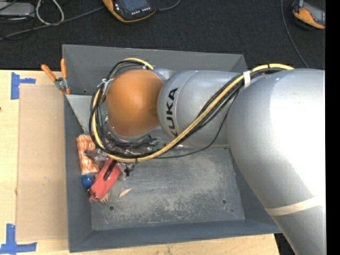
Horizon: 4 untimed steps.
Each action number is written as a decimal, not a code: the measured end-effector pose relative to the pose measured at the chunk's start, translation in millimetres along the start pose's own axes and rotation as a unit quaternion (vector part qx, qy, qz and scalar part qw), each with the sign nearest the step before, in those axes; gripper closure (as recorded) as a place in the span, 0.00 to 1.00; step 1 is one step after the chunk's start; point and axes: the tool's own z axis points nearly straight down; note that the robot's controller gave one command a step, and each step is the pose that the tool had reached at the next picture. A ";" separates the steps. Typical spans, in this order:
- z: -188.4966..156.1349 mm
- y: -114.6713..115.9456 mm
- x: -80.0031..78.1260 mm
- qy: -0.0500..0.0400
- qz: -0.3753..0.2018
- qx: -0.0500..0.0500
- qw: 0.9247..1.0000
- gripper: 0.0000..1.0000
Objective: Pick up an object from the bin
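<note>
Bin (186,195) held a small heap against its left wall: tan chip (124,193) nearest, then red flat piece (103,184), blue ball (85,181) and crinkled copper wrapper (84,152). Jaws sat over the red flat piece's upper end. Their opening could not be told beneath the orange cover (133,102).

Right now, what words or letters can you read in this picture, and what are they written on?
"KUKA": black letters on the silver arm, turned sideways.
Screen of the orange-edged handheld device above the bin: too small to read.
On the crinkly orange wrapper at the bin's left: no print I can read.
</note>
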 end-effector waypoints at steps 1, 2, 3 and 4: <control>-33.7 3.9 1.2 0.003 0.000 -0.004 1.000 1.00; -75.2 2.7 -1.6 -0.001 0.000 -0.002 1.000 1.00; -99.7 3.3 -1.7 -0.001 0.001 -0.002 1.000 1.00; -117.6 3.2 -1.8 -0.001 0.002 -0.002 1.000 1.00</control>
